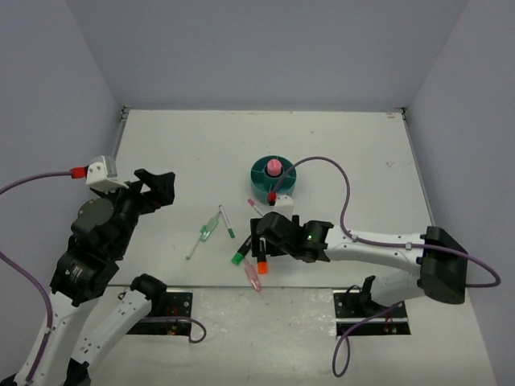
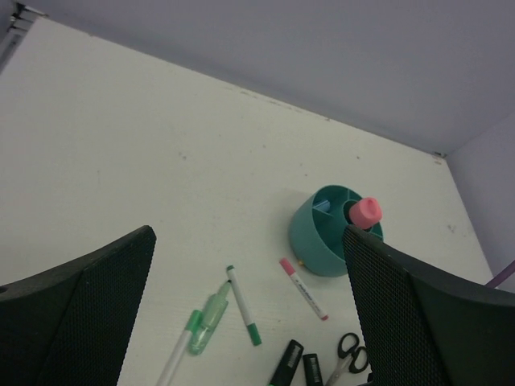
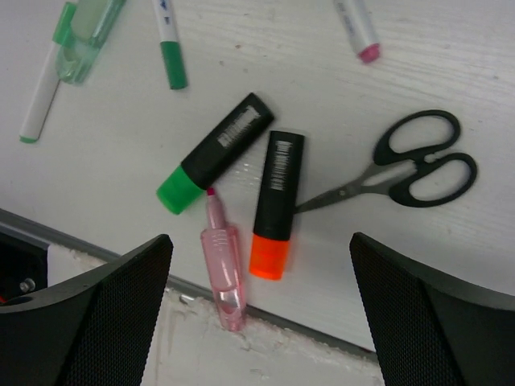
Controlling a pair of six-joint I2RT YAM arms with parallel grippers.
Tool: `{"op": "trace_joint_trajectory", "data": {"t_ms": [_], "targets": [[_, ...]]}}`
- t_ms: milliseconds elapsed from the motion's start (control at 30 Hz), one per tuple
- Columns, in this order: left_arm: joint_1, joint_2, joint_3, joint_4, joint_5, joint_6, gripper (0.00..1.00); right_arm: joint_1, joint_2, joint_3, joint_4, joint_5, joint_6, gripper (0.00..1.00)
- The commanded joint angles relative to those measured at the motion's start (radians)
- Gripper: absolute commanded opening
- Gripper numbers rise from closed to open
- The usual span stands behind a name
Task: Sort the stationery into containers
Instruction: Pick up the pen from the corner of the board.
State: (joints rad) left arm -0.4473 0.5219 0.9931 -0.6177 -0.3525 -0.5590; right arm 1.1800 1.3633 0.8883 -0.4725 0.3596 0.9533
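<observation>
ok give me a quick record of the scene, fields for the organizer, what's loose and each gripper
organizer: teal, round; pink-capped glue stick stands in it
loose on table: green highlighter, orange highlighter, pink highlighter, scissors, thin pens
edge case: pink highlighter lies across the table's near edge
left gripper: open, empty, raised
right gripper: open, empty, above the highlighters
</observation>
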Motion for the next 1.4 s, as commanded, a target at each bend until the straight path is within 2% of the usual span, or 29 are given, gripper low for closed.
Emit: {"op": "trace_joint_trajectory", "data": {"t_ms": [0, 100, 200, 367, 500, 833, 1067, 1367], "targets": [[0.004, -0.039, -0.028, -0.132, -0.133, 0.117, 1.00, 0.054, 0.110, 0.156, 0.050, 0.034, -0.008, 0.87], [0.001, -0.104, -0.098, -0.137, -0.213, 0.049, 1.00, 0.091, 0.220, 0.252, -0.002, -0.009, -0.049, 0.65], [0.002, -0.168, -0.162, -0.045, -0.189, 0.072, 1.00, 0.128, 0.266, 0.315, -0.090, 0.000, -0.064, 0.58], [0.001, -0.180, -0.176, -0.037, -0.163, 0.078, 1.00, 0.191, 0.306, 0.311, -0.181, -0.040, -0.079, 0.57], [0.002, -0.168, -0.182, -0.025, -0.138, 0.088, 1.00, 0.204, 0.310, 0.250, -0.153, -0.108, -0.060, 0.57], [0.001, -0.132, -0.183, -0.010, -0.093, 0.103, 1.00, 0.211, 0.290, 0.194, -0.153, -0.103, -0.039, 0.57], [0.002, -0.126, -0.185, -0.007, -0.084, 0.105, 1.00, 0.211, 0.357, 0.179, -0.105, -0.164, -0.042, 0.54], [0.002, -0.120, -0.186, -0.004, -0.075, 0.106, 1.00, 0.211, 0.398, 0.156, -0.090, -0.170, -0.022, 0.50]]}}
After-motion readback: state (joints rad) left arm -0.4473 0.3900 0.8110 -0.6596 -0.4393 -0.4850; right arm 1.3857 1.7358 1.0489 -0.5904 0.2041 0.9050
